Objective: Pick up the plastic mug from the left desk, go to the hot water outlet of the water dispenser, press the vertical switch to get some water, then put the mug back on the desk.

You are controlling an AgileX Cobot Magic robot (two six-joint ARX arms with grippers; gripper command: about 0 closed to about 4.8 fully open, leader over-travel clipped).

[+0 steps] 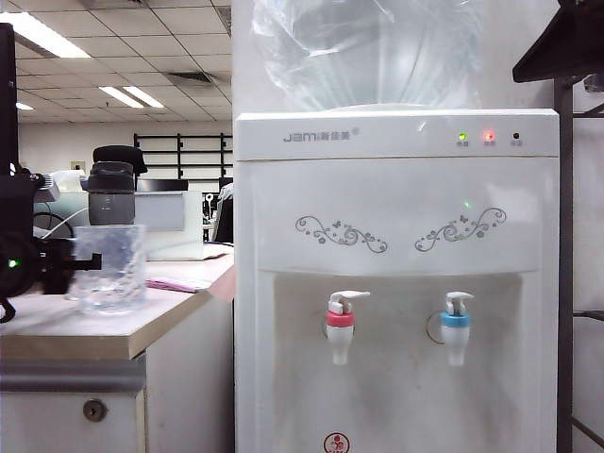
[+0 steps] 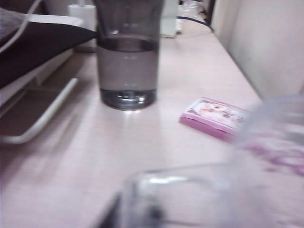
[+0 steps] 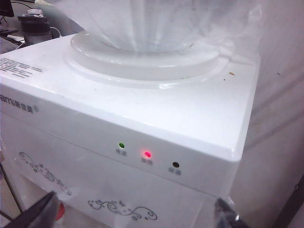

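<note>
The clear plastic mug (image 1: 111,272) stands on the left desk (image 1: 57,328), blurred. My left gripper (image 1: 80,257) reaches in from the left edge, right at the mug's left side. In the left wrist view the mug (image 2: 199,194) fills the near foreground as a blur, and the jaws cannot be read. On the water dispenser (image 1: 396,208) are the hot water outlet (image 1: 340,332) with its pink-red collar and its white vertical switch (image 1: 348,297). My right gripper (image 3: 135,216) hangs open in front of the dispenser's (image 3: 156,109) upper panel, holding nothing.
A dark grey bottle (image 1: 111,193) (image 2: 127,61) stands on the desk behind the mug. A pink packet (image 2: 213,116) lies beside it. The blue-collared tap (image 1: 455,326) sits right of the red one. A dark shelf frame (image 1: 564,245) flanks the dispenser's right side.
</note>
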